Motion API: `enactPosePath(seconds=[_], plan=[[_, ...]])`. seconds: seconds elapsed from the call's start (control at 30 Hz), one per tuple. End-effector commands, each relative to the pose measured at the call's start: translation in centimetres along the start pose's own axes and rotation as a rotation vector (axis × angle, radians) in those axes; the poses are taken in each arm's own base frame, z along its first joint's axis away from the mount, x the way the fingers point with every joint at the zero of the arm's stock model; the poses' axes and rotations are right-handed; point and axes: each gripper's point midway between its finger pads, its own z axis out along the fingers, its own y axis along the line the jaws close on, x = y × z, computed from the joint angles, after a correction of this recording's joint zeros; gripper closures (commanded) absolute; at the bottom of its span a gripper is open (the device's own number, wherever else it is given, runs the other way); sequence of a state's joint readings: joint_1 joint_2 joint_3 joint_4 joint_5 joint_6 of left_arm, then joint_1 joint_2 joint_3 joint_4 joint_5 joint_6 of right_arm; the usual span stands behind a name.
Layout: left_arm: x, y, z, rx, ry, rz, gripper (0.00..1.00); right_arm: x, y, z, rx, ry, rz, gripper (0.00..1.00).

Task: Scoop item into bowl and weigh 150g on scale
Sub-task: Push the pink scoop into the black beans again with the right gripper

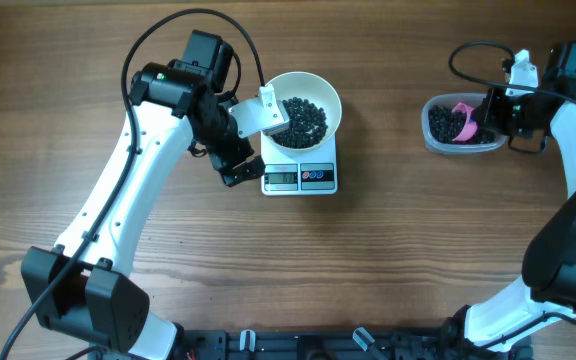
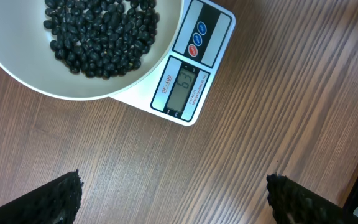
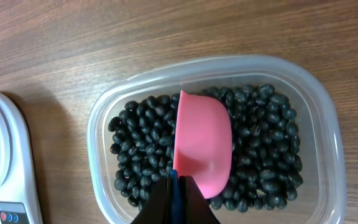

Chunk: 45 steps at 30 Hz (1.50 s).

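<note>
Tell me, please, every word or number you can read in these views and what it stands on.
"SF-400": beside the display, on the scale.
"63": on the display, faint, so not certain.
Markings on the red and blue buttons: too small to read.
Small red print on the other side of the display: too small to read for certain.

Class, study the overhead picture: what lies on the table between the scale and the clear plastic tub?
Nothing: between the scale and the tub only bare wooden tabletop shows, clearest in the overhead view.
</note>
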<state>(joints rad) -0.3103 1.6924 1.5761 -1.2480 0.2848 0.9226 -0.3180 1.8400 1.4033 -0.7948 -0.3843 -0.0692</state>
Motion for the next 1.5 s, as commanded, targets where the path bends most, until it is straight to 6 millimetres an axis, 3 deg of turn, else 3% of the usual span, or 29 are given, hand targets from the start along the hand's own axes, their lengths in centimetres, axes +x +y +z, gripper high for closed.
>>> enactPosePath(seconds=[0.0,0.23,0.4,0.6,0.8,0.97,1.23,1.47], plan=[[0.3,0.1,0.5,0.011,0.009,0.003,0.0,0.7,-0.2,1.3,-0.005,0.02,-0.004,0.96],[0.3,0.1,0.5,0.011,0.009,0.003,0.0,2.5,0.0,1.2,-0.015,0.095,-0.003,0.96],[0.3,0.1,0.5,0.011,0.009,0.003,0.0,1.3,-0.1,1.3,-0.011,0.044,-0.02,0.96],[0.3,0.1,0.5,0.011,0.009,0.003,0.0,2.3,0.3,1.3,-0.03,0.086,-0.003,0.96],[0.3,0.2,0.5,0.011,0.009,0.003,0.0,1.2,0.2,1.3,-0.027,0.04,-0.021,0.96],[0.3,0.1,0.5,0.012,0.009,0.003,0.0,1.9,1.1,1.2,-0.078,0.068,-0.008,0.96],[0.3,0.1,0.5,0.011,0.009,0.003,0.0,1.0,1.0,1.3,-0.077,0.031,0.003,0.96],[0.3,0.1,0.5,0.012,0.009,0.003,0.0,0.2,2.6,0.7,-0.206,-0.007,0.013,0.96]])
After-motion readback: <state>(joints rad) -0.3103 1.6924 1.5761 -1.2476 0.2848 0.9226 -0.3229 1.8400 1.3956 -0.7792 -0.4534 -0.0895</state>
